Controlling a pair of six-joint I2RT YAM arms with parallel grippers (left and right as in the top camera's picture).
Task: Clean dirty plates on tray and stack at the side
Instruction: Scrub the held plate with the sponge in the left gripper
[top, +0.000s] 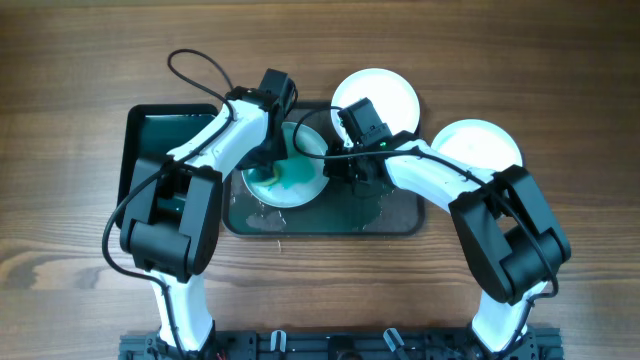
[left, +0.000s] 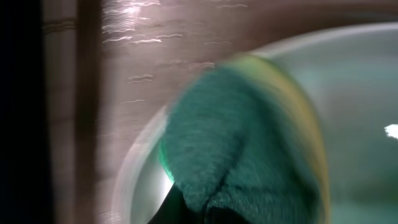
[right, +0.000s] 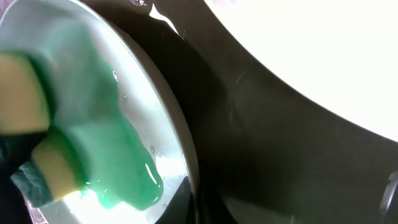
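A pale plate (top: 298, 188) smeared with teal-green liquid lies at the left of the dark grey tray (top: 390, 215). My left gripper (top: 271, 160) is shut on a green-and-yellow sponge (left: 236, 137) that presses on this plate (left: 360, 93); the left wrist view is blurred. My right gripper (top: 337, 168) is shut on the plate's right rim (right: 180, 134), with one finger (right: 186, 199) inside the rim. The right wrist view also shows the sponge (right: 25, 93) and green liquid (right: 118, 168). A white plate (top: 375, 98) lies at the tray's far edge. Another white plate (top: 478, 150) lies on the table to the right.
A smaller black tray (top: 165, 140) with green liquid stands left of the grey tray. The grey tray's floor (right: 280, 155) is wet with droplets. The wooden table (top: 560, 80) surrounds everything. The arms reach in toward each other over the tray.
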